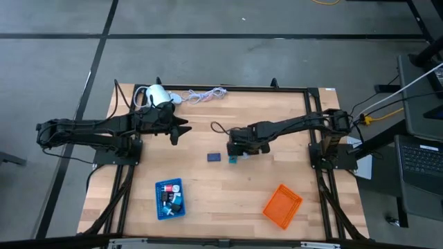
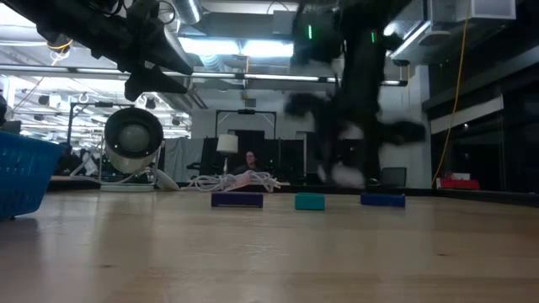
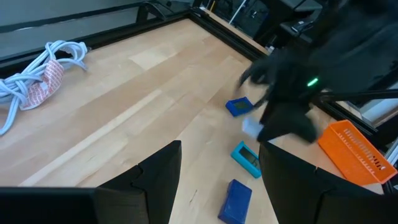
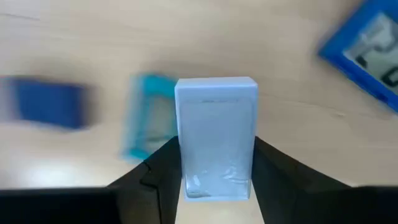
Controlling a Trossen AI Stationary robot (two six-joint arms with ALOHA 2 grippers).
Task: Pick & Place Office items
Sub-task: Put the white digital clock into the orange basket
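My right gripper (image 4: 216, 180) hangs over the middle of the table (image 1: 239, 148), shut on a small white block (image 4: 216, 134). Below it, three pieces lie flat on the wood: a navy one (image 1: 214, 158), a teal one (image 1: 232, 160) and a blue one (image 3: 238, 107). In the low view they stand in a row, navy (image 2: 237, 199), teal (image 2: 309, 201), blue (image 2: 382, 199). My left gripper (image 1: 183, 129) is open and held above the table beside the white lamp-like device (image 1: 159, 95). A blue mesh tray (image 1: 169, 199) holds several small pieces. My right gripper pinches the white block between its two fingers (image 4: 160, 171), one on each long side (image 4: 181, 155). The fingers point down from above. Most of the block sticks out past the fingertips. In the low view the block (image 2: 345, 174) shows clear of the table.
An orange mesh tray (image 1: 282, 205) sits near the table's near right corner. The lamp's white cord (image 1: 202, 95) lies bundled along the far edge. A black frame borders the table. Bare wood lies between the two trays. A person shows far behind the table (image 2: 249, 160).
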